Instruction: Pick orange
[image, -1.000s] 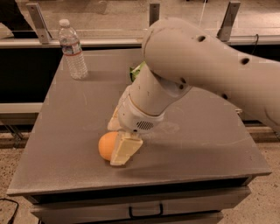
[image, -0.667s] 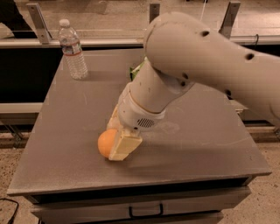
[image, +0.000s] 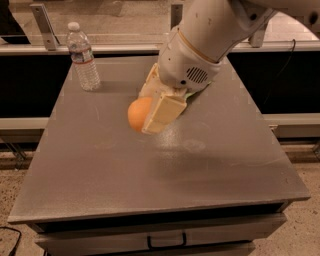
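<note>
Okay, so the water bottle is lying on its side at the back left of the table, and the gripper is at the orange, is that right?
Not quite. The camera view shows the water bottle standing upright, not on its side, at the back left of the table. The rest holds: the gripper is at the orange.
</note>
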